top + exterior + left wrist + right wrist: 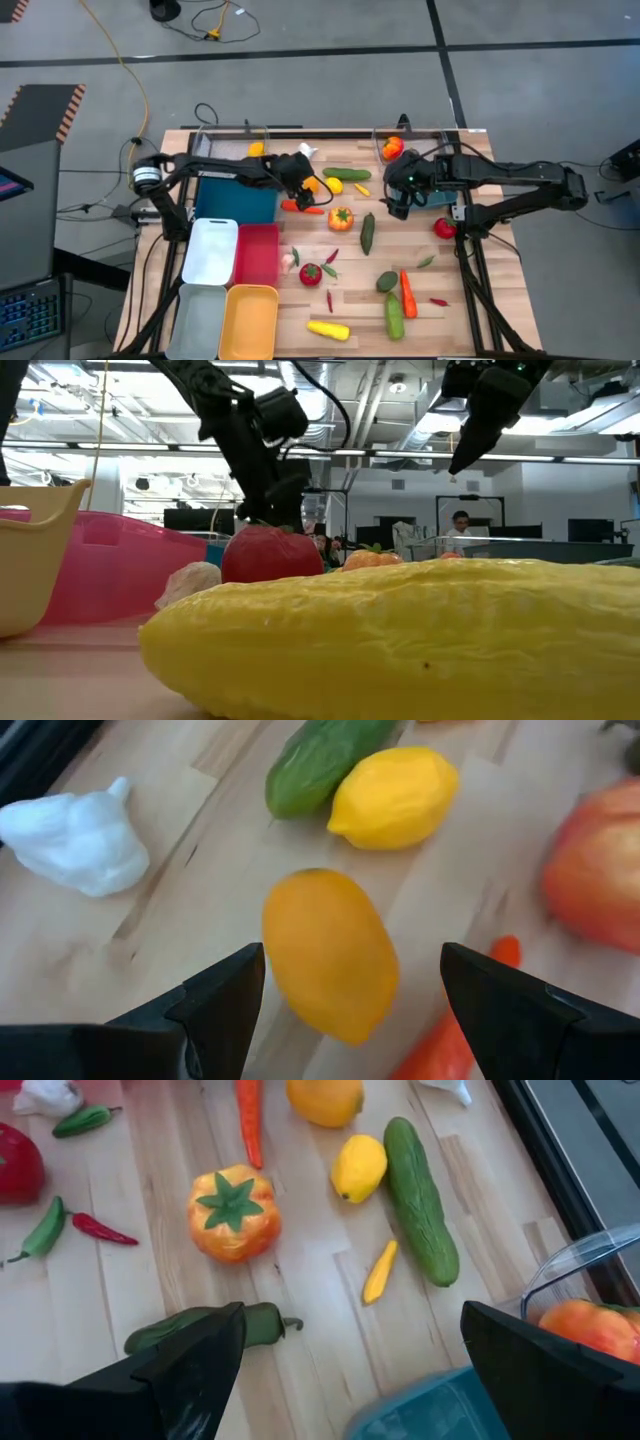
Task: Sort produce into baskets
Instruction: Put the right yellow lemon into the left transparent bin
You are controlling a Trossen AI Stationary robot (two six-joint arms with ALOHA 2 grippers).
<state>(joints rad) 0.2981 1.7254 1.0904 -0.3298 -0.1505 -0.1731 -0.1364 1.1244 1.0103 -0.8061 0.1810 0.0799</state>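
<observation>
- Yellow squash, bumpy and elongated, fills the low view, lying lengthwise across it on the wooden worktop; from above, its long axis runs roughly left to right near the front edge.
- Behind the squash stand a round red tomato, a white garlic bulb, and the walls of a red plastic basket and a yellow plastic basket.
- Four shallow baskets sit grouped at front left: white, red, pale grey-blue and yellow, none visibly holding produce.
- A dark blue basket lies beneath the left arm; its contents cannot be made out.
- One clear basket at the back right holds a red-orange tomato-like fruit; a teal basket sits just beside it, under the right arm.
- Left gripper, fingers spread wide, hovers just over an orange oval fruit at the centre back, with a lemon and a dark green cucumber just beyond.
- Right gripper, likewise open and empty, hangs above the right centre of the worktop, near a long dark green pepper.
- An orange-and-yellow pepper with a green star-shaped stem sits upright mid-worktop; a long green cucumber points diagonally toward the clear basket.
</observation>
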